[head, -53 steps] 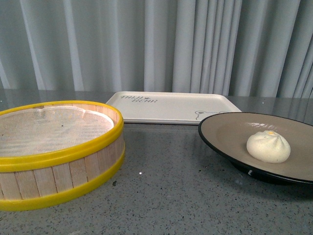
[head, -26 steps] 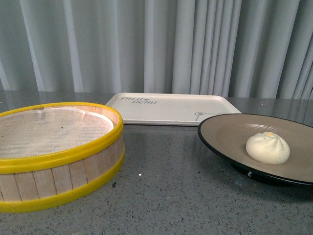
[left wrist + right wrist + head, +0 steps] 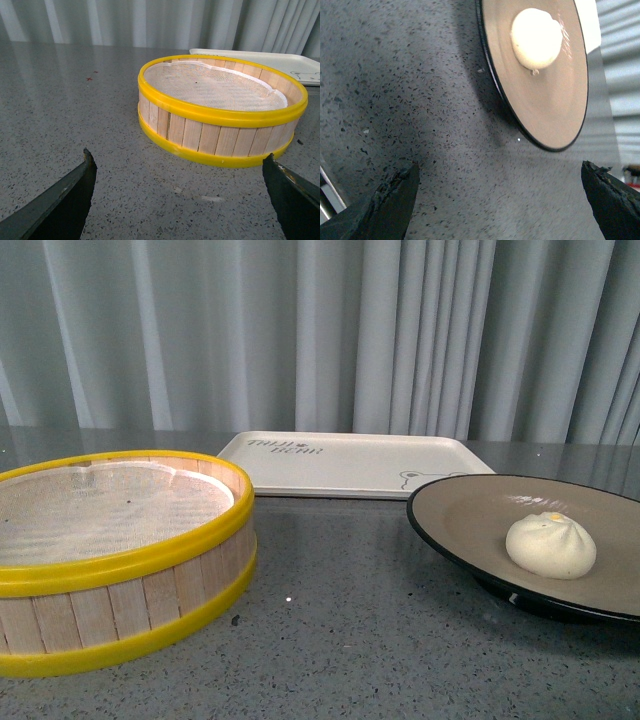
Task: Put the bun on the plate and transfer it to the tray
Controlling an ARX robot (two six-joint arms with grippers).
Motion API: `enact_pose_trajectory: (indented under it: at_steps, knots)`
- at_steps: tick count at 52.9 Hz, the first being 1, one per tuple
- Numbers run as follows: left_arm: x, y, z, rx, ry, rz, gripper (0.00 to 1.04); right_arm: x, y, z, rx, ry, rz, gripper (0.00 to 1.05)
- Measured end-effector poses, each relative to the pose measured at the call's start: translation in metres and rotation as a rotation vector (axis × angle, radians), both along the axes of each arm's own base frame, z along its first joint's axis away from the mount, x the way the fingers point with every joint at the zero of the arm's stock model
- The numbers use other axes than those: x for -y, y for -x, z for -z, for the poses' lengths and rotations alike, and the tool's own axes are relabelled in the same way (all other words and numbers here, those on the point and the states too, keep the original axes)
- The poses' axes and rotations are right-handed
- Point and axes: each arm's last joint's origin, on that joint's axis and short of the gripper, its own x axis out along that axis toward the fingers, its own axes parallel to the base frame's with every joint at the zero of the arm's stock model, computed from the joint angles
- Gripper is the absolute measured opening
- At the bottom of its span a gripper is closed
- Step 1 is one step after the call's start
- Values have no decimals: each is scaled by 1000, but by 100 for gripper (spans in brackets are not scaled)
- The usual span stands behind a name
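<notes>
Right gripper [image 3: 498, 166] hangs wide and empty, the bun [image 3: 535, 39] on the plate [image 3: 555, 102] lying beyond its fingertips.

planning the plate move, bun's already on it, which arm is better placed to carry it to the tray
Likely right. The right gripper, open, faces the plate holding the bun; the left gripper faces the steamer basket instead.

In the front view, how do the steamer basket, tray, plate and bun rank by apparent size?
1. Steamer basket, nearest, looks largest.
2. Plate and tray: unsure; plate is cropped, tray farther.
3. Bun smallest.
</notes>
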Motion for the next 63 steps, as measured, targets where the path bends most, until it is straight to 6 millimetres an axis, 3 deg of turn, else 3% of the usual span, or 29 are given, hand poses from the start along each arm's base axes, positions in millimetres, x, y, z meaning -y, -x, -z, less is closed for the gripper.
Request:
enact_pose_trajectory:
  at_steps: [14,33,43,58,63]
  knots:
    - [0,0,0,0,0,0,98,-11,-46,-1,16,279,-313,96]
    - [0,0,0,0,0,0,98,-23,-83,12,-1,343,-389,96]
    - [0,0,0,0,0,0,98,-20,-91,21,-12,372,-390,58]
    - [0,0,0,0,0,0,98,-12,-95,13,36,390,-379,10]
    - [0,0,0,0,0,0,98,-9,-96,-4,101,407,-381,3]
